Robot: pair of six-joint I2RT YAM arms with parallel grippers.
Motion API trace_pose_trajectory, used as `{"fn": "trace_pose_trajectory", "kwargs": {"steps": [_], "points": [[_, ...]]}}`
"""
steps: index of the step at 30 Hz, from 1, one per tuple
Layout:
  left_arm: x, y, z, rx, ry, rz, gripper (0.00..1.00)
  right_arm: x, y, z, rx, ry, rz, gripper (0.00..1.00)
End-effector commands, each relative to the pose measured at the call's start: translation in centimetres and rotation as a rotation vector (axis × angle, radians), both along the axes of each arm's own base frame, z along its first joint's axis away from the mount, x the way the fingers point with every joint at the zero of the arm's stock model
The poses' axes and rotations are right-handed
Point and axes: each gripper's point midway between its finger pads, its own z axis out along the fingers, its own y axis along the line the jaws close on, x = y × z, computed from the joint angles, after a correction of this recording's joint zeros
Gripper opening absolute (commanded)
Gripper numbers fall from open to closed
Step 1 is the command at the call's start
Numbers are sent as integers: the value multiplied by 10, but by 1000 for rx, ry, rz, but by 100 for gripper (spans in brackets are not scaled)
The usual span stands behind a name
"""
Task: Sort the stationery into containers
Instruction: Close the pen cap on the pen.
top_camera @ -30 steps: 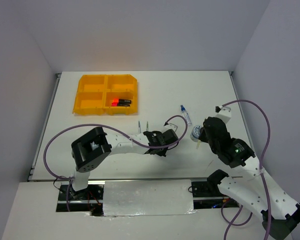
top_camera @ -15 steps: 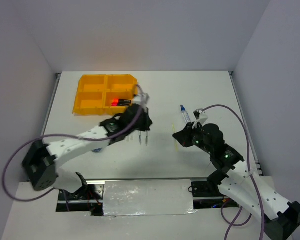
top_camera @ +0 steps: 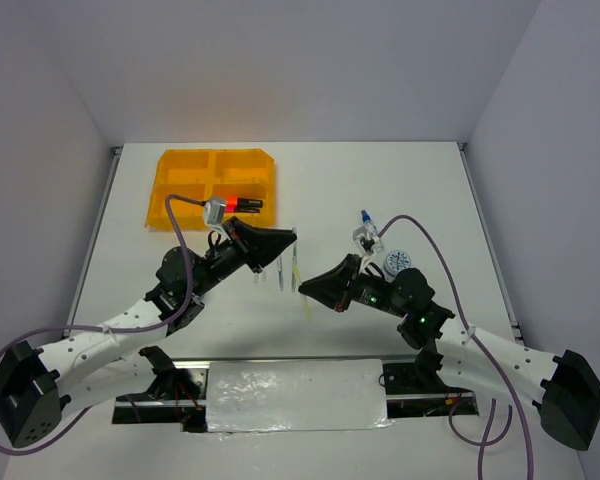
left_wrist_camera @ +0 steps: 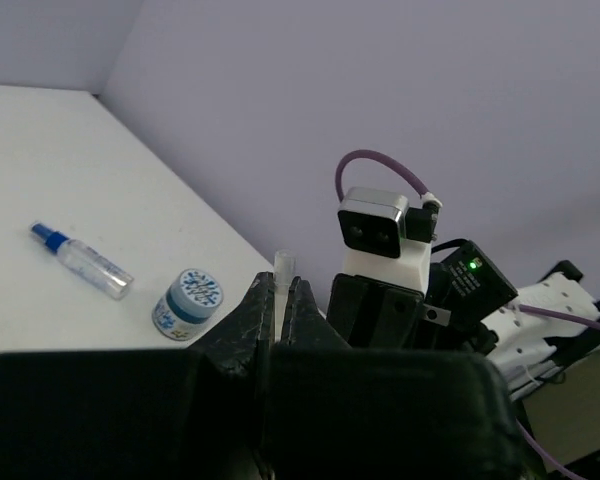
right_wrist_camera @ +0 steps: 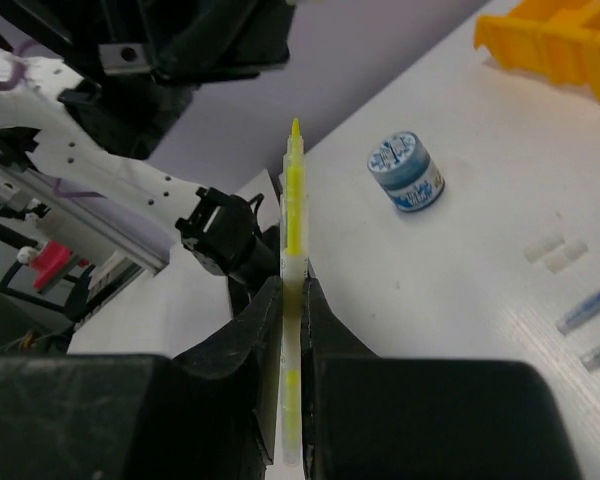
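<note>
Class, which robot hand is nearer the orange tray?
Left. The left hand sits just off the near right corner of the orange tray; the right hand is further right and nearer the bases.

White table (top_camera: 420, 190) between plain, evenly lit lilac-grey walls (top_camera: 300, 60).

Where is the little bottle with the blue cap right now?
The bottle lies flat on the table, right of centre seen from above, just beyond the round roll.
</note>
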Motion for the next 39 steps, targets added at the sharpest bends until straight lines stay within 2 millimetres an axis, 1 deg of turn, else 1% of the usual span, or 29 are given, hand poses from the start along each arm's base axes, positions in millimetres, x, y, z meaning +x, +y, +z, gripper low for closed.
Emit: {"fn": "trace_pose_trajectory", "kwargs": {"steps": [1, 9, 14, 22, 25, 26, 33, 39], "points": [[-32, 12, 64, -179, -183, -87, 0, 2, -1, 61, 144, -162, -43, 0], [-39, 15, 66, -201, -186, -104, 0, 6, 2, 67, 116, -165, -68, 0], [-35, 14, 61, -183, -172, -90, 0, 0, 2, 77, 132, -195, -46, 0], [-34, 10, 55, -182, -160, -112, 0, -6, 3, 84, 144, -228, -23, 0], [-35, 8, 53, -181, -152, -118, 0, -5, 1, 88, 154, -240, -34, 0], [-35, 8, 53, -183, -153, -123, 0, -3, 2, 85, 138, -233, -40, 0], [-36, 10, 48, -185, -144, -121, 0, -2, 2, 88, 148, -234, -42, 0], [-37, 12, 48, -182, -144, -113, 0, -2, 2, 91, 155, -234, -43, 0]]}}
